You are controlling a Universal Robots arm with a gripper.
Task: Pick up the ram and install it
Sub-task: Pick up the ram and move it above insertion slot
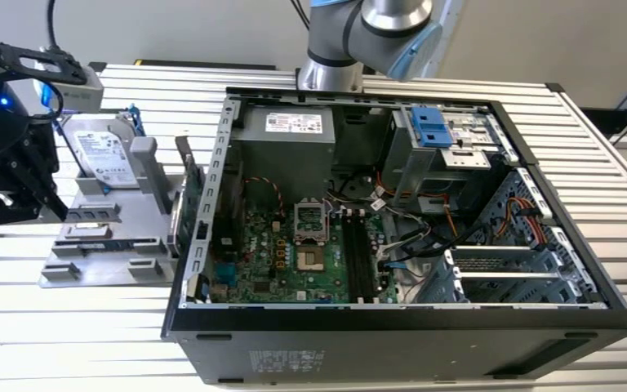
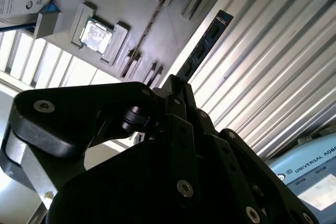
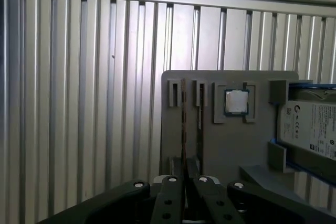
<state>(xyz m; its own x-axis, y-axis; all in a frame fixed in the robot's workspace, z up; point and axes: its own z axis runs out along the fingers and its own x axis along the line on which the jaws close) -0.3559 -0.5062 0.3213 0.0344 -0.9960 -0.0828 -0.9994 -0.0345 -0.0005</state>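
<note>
The long, thin blue-green ram stick point(image 2: 207, 44), clamped in the narrowed black gripper point(image 2: 176, 83), is best kept square and level

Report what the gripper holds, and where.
The ram. The gripper is at one end of the ram, which it holds clear of the grey tray.

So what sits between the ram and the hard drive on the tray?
A square chip sits between ram and drive, in the first wrist view.
</note>
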